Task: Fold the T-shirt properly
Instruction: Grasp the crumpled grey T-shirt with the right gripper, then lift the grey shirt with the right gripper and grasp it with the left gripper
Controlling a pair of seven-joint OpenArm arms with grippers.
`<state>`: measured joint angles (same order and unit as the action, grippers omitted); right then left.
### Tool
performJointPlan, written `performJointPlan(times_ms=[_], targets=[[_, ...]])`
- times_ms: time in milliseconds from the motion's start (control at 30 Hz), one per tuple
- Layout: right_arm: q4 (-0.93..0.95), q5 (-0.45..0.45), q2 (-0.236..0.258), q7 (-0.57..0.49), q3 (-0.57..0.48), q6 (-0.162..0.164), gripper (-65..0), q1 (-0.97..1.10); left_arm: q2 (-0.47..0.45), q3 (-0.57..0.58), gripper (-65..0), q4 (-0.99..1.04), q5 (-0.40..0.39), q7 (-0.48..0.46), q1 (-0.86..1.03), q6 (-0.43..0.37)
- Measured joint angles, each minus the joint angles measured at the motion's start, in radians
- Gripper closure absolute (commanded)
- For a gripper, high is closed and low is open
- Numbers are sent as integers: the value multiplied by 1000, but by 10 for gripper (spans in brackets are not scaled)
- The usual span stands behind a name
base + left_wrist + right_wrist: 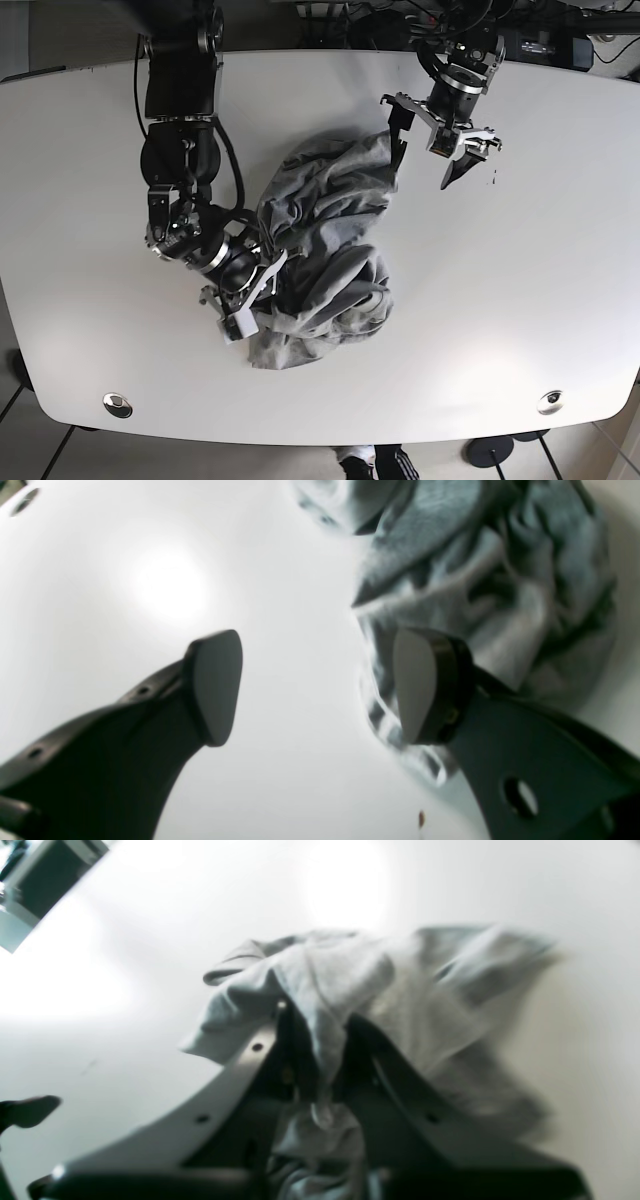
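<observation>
White counter (520, 300) carries the grey T-shirt (325, 250) — crumpled in a heap at centre. Right tool (250, 290), at the heap's 8 o'clock edge, is clamped on a fold of the T-shirt. Left tool (425, 150) — fingers apart, empty — sits at the heap's 1 o'clock.

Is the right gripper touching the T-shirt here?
Touching. The right wrist view shows the right gripper shut on a fold of the T-shirt.
</observation>
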<state>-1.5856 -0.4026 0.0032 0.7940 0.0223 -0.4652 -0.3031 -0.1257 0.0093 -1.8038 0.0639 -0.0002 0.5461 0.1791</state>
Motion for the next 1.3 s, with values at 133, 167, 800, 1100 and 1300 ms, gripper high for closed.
performJointPlan(times_ms=[133,167,800,1100,1300], targets=[[-89,-23,53,47,-11,-11,-19,-131,-4,-34,-439,-21,-241,-52,-3,-3],[-89,-21,74,55,-11,-10,-19,-163,-7,-34,-439,-23,-264,-49,-3,-3],[137,-40,224,150,-78,-17,-19,-980,-2,-28,-443,-39,-275,-46,-14,1],[149,-24,235,176,-80,-14,-19,-962,1,71,-444,237,-277,-46,-345,-3],[150,-23,227,176,-81,-14,-19,-958,12,173,-443,469,-283,-47,-541,-6]])
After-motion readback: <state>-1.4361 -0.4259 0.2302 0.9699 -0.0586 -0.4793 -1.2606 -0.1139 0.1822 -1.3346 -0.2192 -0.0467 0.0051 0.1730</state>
